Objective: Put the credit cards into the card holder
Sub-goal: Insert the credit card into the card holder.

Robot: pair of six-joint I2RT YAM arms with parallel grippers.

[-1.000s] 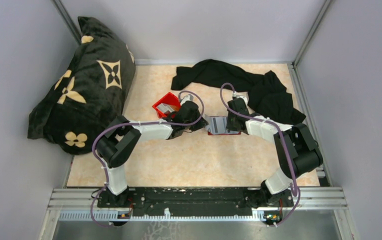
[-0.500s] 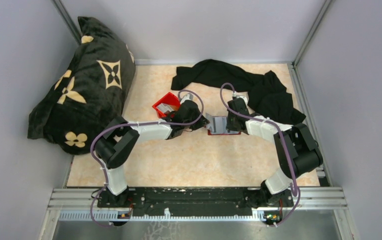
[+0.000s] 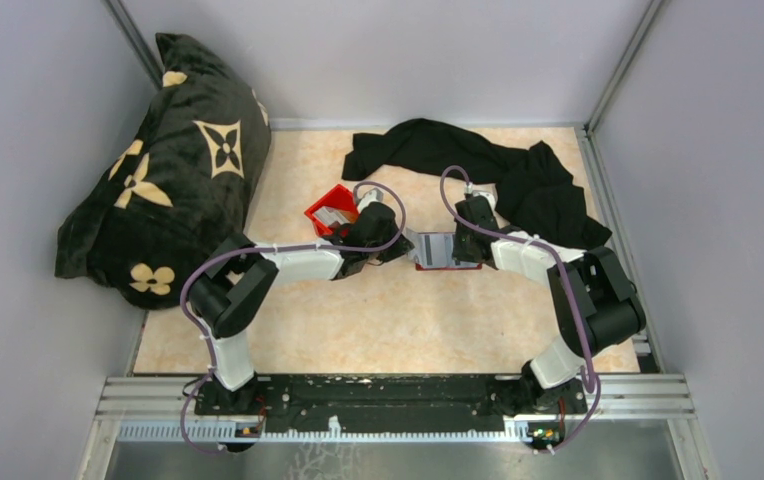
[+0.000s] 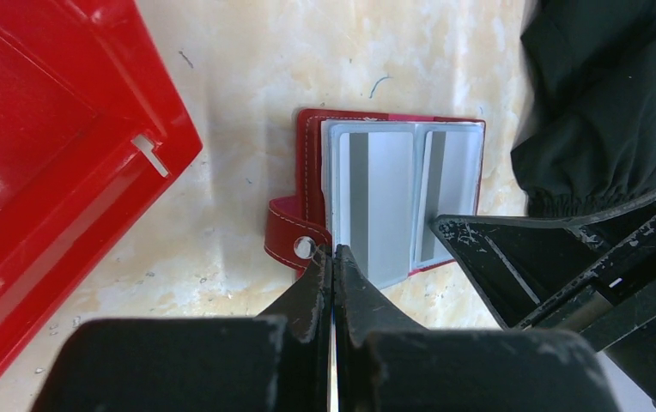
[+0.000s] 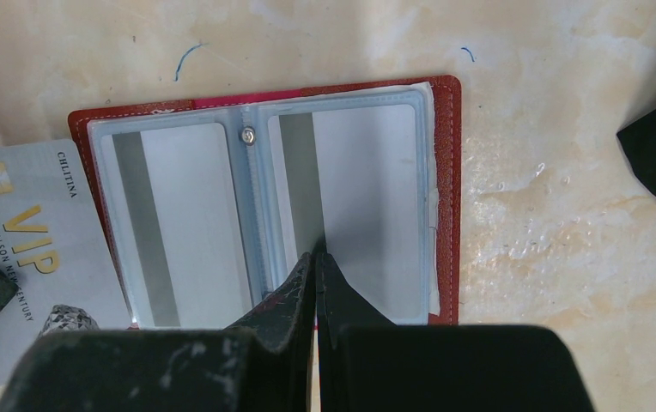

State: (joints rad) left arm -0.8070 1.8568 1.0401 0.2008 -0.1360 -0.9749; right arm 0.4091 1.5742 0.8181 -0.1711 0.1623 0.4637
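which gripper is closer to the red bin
Left. The left gripper is between the red bin and the card holder, at the holder's snap edge. The right gripper is over the holder's pocket, on the side away from the bin.

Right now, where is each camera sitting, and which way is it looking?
Top external: high behind the arms, looking down at the table; both arms show, bases nearest.
Left wrist: mounted there, looking past the shut left gripper at the card holder and red bin.
Right wrist: mounted there, looking past the shut right gripper at the card holder and a credit card at its edge.
Shared: both wrist views show the open card holder.
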